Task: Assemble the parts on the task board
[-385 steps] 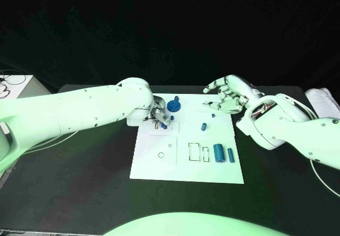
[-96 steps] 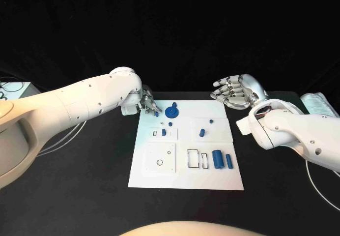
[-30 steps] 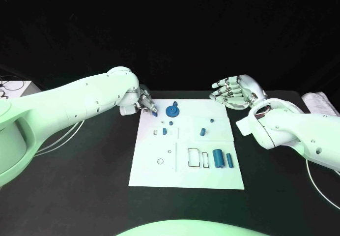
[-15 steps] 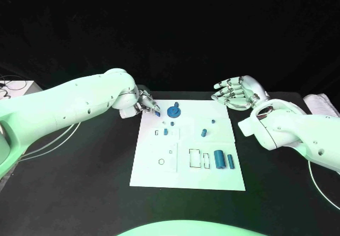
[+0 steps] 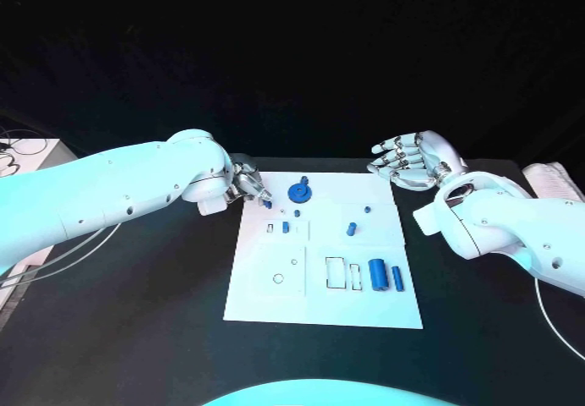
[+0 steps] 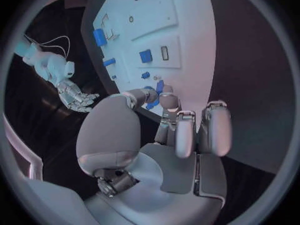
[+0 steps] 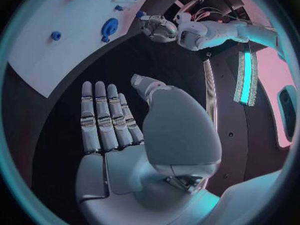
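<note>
On our left we see the left hand (image 5: 248, 183) at the far left corner of the task board (image 5: 325, 296), fingers drawn together around a small blue part (image 6: 157, 88) pinched between thumb and fingertips; in the left wrist view that part sits right at the fingertips, just over the board's edge. Just beyond those fingers, toward the board's middle, stands a round blue part with a knob (image 5: 298, 191). Nearer to us from the hand, a small blue peg (image 5: 286, 227) stands beside a little rectangular slot. Farther right lie another short blue part (image 5: 351, 227) and, closer to us, two blue cylinders (image 5: 386, 275) side by side next to outlined recesses. The right hand (image 5: 413, 162) hangs beyond the board's far right corner, well apart from every part, palm exposed, fingers straight and loosely spread, grasping nothing.
</note>
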Controlling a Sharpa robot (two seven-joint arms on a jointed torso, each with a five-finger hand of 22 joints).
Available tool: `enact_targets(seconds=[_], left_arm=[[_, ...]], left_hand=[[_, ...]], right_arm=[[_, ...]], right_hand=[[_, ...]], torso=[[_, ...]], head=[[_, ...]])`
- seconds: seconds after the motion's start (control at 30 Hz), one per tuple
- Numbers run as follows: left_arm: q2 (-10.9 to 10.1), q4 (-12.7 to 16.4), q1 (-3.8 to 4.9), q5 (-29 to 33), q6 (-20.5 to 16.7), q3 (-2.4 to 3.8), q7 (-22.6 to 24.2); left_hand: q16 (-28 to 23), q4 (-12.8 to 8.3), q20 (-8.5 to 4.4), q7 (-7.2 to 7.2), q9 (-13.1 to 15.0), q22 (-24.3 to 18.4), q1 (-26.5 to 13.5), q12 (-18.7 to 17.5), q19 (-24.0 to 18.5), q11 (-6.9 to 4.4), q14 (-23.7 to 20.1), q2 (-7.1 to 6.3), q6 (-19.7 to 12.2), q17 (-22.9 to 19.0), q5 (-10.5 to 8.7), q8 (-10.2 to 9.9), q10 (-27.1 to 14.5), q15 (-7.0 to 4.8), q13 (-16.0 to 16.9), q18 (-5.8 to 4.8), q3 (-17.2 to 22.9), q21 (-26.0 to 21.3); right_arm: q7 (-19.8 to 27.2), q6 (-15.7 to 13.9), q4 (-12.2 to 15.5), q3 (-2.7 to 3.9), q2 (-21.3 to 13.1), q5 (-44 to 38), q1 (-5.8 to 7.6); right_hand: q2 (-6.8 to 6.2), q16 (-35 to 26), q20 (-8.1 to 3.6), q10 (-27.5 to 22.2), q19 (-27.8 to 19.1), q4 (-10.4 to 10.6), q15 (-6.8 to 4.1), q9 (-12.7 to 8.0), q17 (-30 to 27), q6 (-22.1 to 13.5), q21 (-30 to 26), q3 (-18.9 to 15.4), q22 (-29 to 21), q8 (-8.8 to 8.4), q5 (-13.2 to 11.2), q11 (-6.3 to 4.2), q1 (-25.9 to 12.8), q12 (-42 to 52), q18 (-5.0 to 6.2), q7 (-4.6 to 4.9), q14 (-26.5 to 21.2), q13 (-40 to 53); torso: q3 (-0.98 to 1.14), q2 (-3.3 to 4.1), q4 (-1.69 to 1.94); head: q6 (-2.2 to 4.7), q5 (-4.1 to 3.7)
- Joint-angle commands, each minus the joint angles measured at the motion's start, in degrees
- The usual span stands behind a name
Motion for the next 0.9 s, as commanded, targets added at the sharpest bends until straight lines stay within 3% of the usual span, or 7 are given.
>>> enact_targets(seconds=[0.03, 0.37, 0.9], left_arm=[[-1.0, 2.5, -0.21, -6.2, -4.5, -0.3, 0.3], [-3.7, 8.2, -1.06, -10.5, -7.1, -1.36, -0.2], [-5.7, 12.5, -2.5, -11.3, -7.4, -1.62, -0.3]], left_hand=[[-0.2, -12.4, 0.13, 0.02, 0.1, 6.2, -0.2, 0.2, 0.5, -0.01, 5.7, 0.07, 0.5, 14.0, 0.36, 0.2, 0.4, -0.41, 0.1, -0.69, 12.1, 0.2], [-0.3, -12.6, 0.08, -0.04, 0.1, 6.5, -0.3, 0.3, 0.7, -0.08, 5.6, 0.02, 0.7, 13.9, 0.57, 0.2, 0.6, -0.48, 0.3, -0.78, 12.3, 0.5], [-0.5, -12.8, 0.04, -0.08, 0.1, 6.8, -0.4, 0.5, 0.9, -0.13, 5.5, -0.08, 0.9, 13.6, 0.72, 0.2, 0.8, -0.54, 0.6, -0.85, 12.4, 0.7]], right_arm=[[0.4, 0.5, 0.0, -0.03, -0.1, -0.3, -0.01], [0.4, 0.5, -0.1, -0.1, -0.3, -0.3, -0.07], [0.4, 0.5, -0.3, -0.16, -0.2, -0.3, -0.17]], right_hand=[[-0.09, -0.3, 0.23, 0.1, -0.3, -0.4, 0.21, -0.1, 0.0, 0.1, -0.2, 0.0, 0.0, -0.11, 0.2, 0.05, -0.5, -0.1, 0.72, 2.0, 0.2, -0.1], [-0.09, -0.3, 0.23, 0.1, -0.3, -0.4, 0.21, -0.1, 0.0, 0.1, -0.2, 0.0, 0.0, -0.11, 0.2, 0.05, -0.5, -0.1, 0.72, 2.0, 0.2, -0.1], [-0.14, -0.4, 0.26, 0.1, -0.4, -0.6, 0.25, -0.1, -0.2, 0.1, -0.2, 0.0, -0.3, -0.14, 0.2, 0.07, -0.5, -0.1, 0.72, 2.02, 0.2, -0.2]], torso=[[-0.01, -0.03, 0.09], [0.0, 0.02, 0.06], [0.07, 0.08, -0.1]], head=[[-0.06, 0.16], [-0.4, 0.56], [-0.77, 0.83]])
